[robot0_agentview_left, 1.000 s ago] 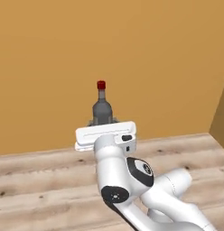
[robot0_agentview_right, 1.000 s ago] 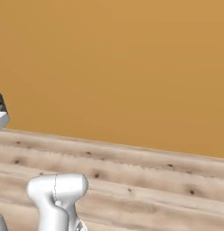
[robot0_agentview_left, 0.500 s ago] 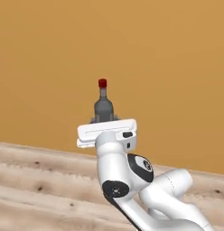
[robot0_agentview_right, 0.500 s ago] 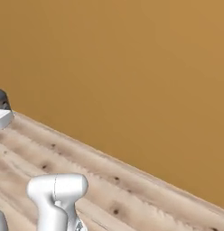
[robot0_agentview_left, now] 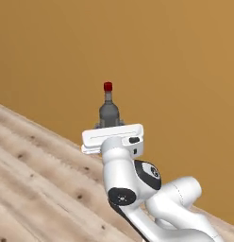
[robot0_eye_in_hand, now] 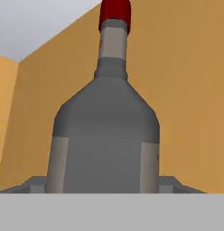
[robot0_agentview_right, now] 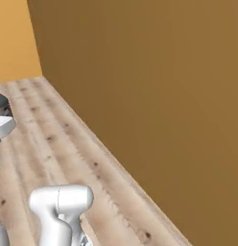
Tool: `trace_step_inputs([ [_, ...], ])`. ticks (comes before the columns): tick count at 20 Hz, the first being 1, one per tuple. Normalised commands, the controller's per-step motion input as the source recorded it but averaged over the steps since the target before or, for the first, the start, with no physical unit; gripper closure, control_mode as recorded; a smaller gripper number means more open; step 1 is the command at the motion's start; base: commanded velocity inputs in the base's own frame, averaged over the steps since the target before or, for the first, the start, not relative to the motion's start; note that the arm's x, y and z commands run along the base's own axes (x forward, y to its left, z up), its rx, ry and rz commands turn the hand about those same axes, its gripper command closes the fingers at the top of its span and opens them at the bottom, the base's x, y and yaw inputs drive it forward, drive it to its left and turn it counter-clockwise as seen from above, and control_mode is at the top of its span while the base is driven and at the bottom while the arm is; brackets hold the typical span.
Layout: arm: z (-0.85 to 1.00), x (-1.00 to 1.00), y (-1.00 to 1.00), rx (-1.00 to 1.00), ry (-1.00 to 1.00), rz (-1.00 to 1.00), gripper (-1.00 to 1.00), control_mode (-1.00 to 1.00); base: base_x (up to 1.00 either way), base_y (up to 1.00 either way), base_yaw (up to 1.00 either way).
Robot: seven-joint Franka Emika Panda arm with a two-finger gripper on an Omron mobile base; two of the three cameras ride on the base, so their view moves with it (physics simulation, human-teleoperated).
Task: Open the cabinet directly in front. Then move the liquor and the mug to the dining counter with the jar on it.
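Clamped in the two-finger gripper [robot0_agentview_left: 111, 126], a small clear-grey, red-capped liquor bottle [robot0_agentview_left: 109, 108] is carried upright past an orange wall [robot0_agentview_left: 175, 71]; the dining counter must be reached next.

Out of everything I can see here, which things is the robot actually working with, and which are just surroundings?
Part of the job:
- the small grey glass bottle with the red cap, standing upright
- the gripper beneath it, which looks closed around the bottle's base

Just surroundings:
- the orange wall
- the pale wooden plank floor
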Motion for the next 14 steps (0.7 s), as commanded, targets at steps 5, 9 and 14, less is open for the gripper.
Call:
trace_step_inputs([
  [5, 0.0, 0.0, 0.0, 0.0, 0.0, 0.0, 1.0, 1.0, 1.0, -0.07, 0.6],
  [9, 0.0, 0.0, 0.0, 0.0, 0.0, 0.0, 1.0, 1.0, 1.0, 0.0, 0.45],
  [14, 0.0, 0.0, 0.0, 0.0, 0.0, 0.0, 1.0, 1.0, 1.0, 0.0, 0.29],
])
